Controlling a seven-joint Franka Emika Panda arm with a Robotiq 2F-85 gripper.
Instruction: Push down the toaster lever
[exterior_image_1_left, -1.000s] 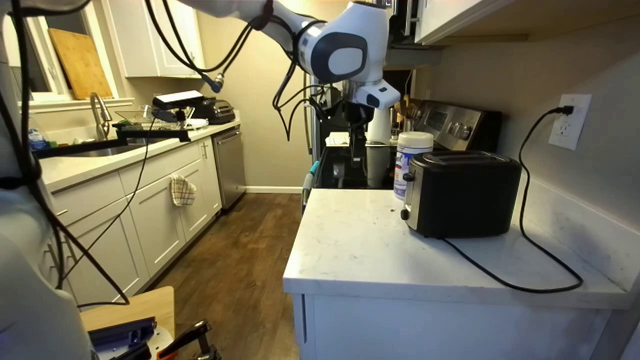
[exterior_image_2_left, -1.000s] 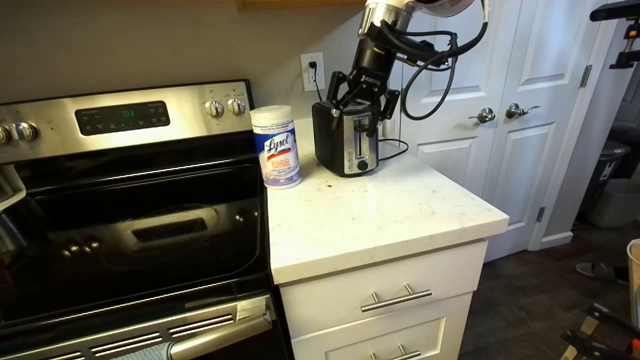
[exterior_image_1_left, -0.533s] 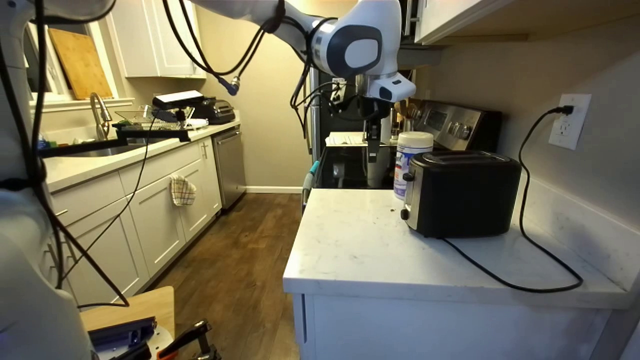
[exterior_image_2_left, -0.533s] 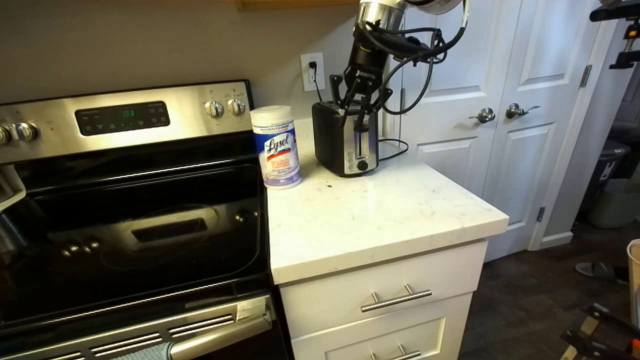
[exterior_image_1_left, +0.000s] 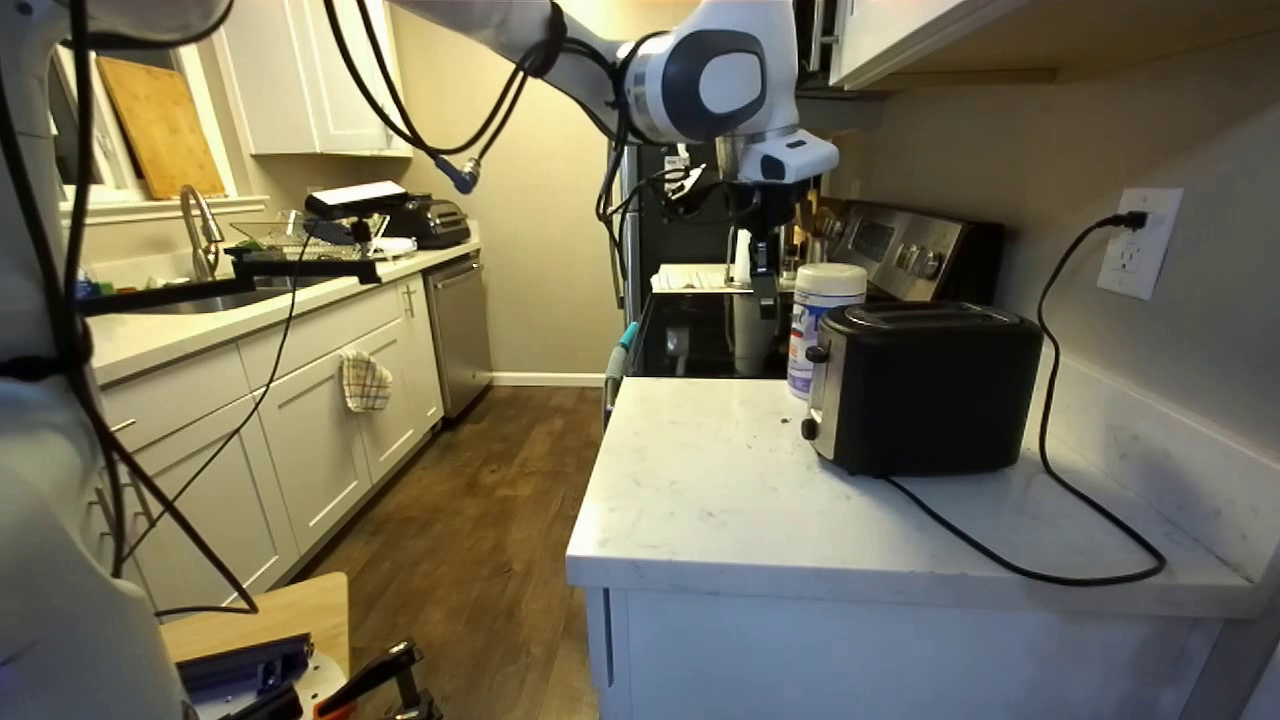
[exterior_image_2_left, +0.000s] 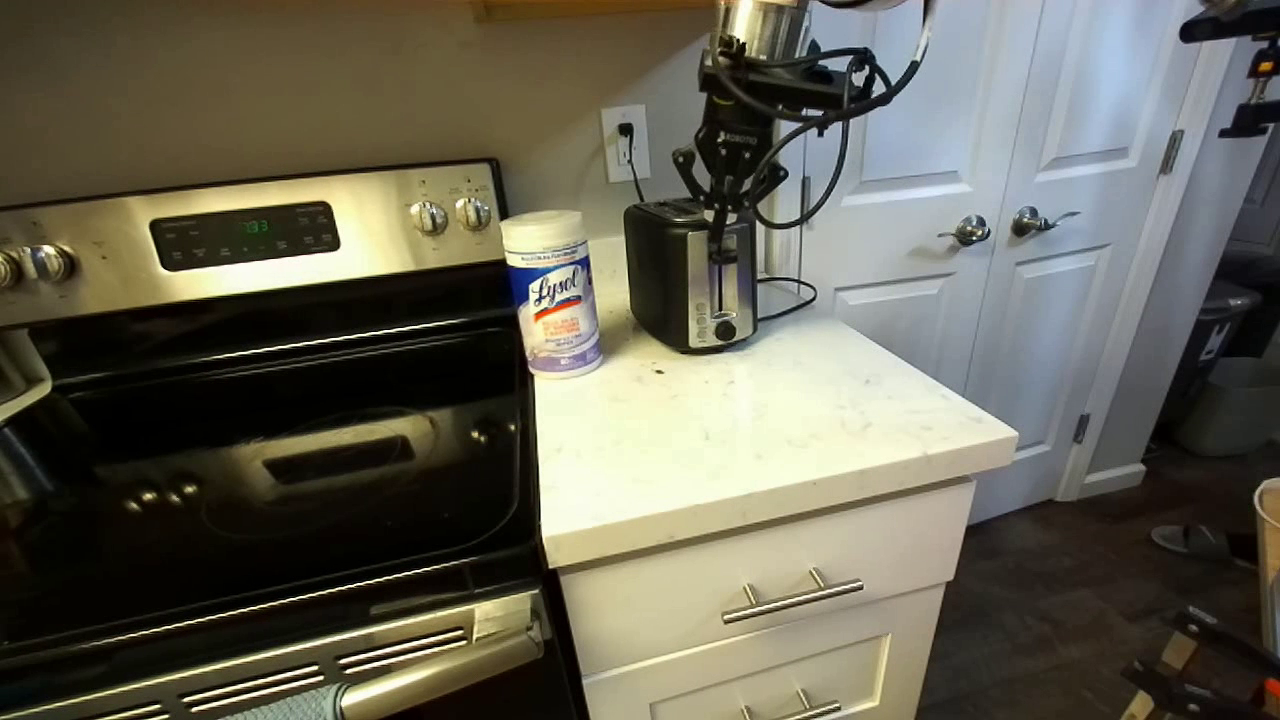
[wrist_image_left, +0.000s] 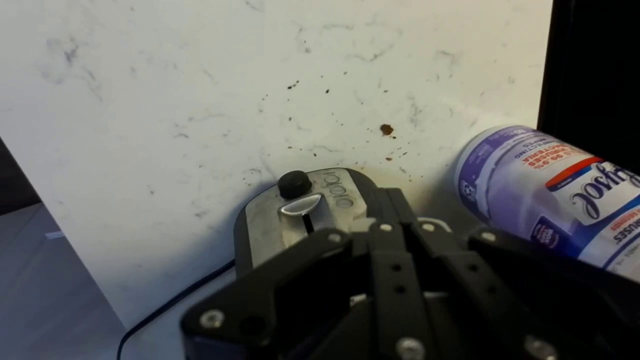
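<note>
One pincer (exterior_image_2_left: 717, 254) | clenched, jaws together | near toaster (exterior_image_1_left: 930, 390), apart from lever (exterior_image_1_left: 818, 354)

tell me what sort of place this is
A kitchen, probably in a home: the views show a stove, a curved faucet and a black toaster.

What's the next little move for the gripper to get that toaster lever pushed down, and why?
I'd probably ease the closed gripper in toward the toaster lever, to line up above it before pressing. In an exterior view, the lever sits high on the toaster, and the gripper appears higher than the lever, with a gap between them.
</note>
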